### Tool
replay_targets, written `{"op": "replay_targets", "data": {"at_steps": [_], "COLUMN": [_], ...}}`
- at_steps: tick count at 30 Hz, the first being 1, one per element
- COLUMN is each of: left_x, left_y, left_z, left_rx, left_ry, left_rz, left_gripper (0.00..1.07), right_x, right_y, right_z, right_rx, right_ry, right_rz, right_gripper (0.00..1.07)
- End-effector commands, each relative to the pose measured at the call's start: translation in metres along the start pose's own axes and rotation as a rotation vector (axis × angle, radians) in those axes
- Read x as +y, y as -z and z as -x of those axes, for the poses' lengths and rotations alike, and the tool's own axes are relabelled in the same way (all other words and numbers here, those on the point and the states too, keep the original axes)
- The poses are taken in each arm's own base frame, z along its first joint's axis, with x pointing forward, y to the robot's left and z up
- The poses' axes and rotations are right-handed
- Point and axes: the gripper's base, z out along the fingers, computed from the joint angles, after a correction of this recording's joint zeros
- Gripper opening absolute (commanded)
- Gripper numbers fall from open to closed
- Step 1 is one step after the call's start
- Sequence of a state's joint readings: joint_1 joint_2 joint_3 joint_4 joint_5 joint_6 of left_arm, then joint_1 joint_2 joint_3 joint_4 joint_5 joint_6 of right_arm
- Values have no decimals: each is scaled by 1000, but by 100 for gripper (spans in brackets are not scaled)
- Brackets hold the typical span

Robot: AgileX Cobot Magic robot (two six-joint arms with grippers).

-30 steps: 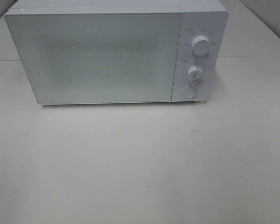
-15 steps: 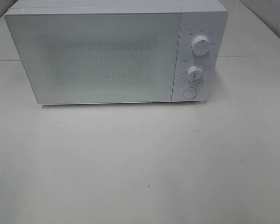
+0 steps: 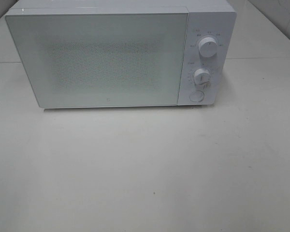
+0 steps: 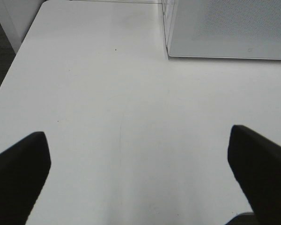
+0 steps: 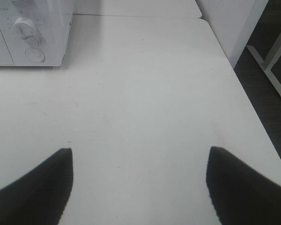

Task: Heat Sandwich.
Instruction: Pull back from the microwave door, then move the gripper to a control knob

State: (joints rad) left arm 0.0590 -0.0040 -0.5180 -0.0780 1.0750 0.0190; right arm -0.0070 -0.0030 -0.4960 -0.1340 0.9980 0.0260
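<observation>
White microwave (image 3: 111, 58) door shut, sandwich not visible. L gripper (image 4: 136, 133) & R gripper (image 5: 139, 150) jaws apart, empty. Prob. next: press round button (image 3: 196, 95) squarely, slow.

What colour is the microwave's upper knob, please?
White, matching the microwave body; the upper knob shows best in the exterior high view.

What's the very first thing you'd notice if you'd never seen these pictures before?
The big white microwave, standing at the back of the pale table with its door shut. Next, its upper knob, lower knob and round button, stacked on the right-hand panel. In the wrist views, the dark fingers of the left gripper and right gripper stand wide apart over the table.
</observation>
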Motion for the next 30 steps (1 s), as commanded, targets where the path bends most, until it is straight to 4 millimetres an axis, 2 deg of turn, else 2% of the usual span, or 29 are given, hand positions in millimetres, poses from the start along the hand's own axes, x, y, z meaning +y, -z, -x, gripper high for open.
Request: {"op": "replay_targets", "data": {"at_steps": [1, 6, 16, 30], "left_x": [-1, -1, -1, -1], "left_y": [3, 3, 3, 3], "left_z": [-2, -2, -2, -2], "left_rx": [-25, -25, -25, -25], "left_ry": [0, 0, 0, -1], "left_rz": [-8, -8, -8, -8], "left_gripper": [98, 98, 98, 98], "right_x": [0, 0, 3, 10], "right_y": [7, 3, -20, -61], "right_z": [4, 17, 44, 58], "right_rx": [-55, -66, -82, -105], "right_ry": [3, 7, 17, 32], "right_rz": [2, 4, 21, 42], "right_gripper": [75, 75, 75, 75]}}
